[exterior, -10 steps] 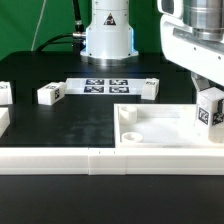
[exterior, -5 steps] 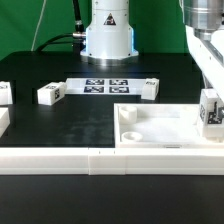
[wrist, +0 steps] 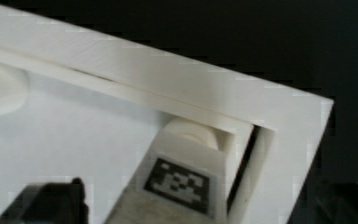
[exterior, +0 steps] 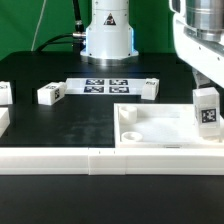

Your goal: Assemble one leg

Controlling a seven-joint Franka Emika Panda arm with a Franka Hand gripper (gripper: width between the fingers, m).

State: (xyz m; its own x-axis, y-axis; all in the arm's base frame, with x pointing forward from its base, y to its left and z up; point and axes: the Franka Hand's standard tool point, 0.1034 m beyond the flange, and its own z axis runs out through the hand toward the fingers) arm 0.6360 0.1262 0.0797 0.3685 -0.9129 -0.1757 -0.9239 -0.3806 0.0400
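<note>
My gripper [exterior: 207,93] is open around the leg [exterior: 207,110], a small white block with a black-and-white tag. The leg stands upright on the near right corner of the white tray-like top [exterior: 160,128]. In the wrist view the leg [wrist: 181,180] stands in the top's corner hole [wrist: 208,136], inside the raised rim [wrist: 194,85]. The leg rests on the top. One dark finger [wrist: 51,205] shows beside the leg; the other shows at the wrist view's bottom right corner. Three more legs lie on the black table [exterior: 150,88], [exterior: 50,94], [exterior: 4,93].
The marker board [exterior: 105,86] lies at the back of the table, before the arm's base [exterior: 108,35]. A long white rail [exterior: 90,160] runs along the front edge. Another white part [exterior: 3,121] shows at the exterior view's left edge.
The gripper has opened wider. The leg has stayed upright in the top's corner.
</note>
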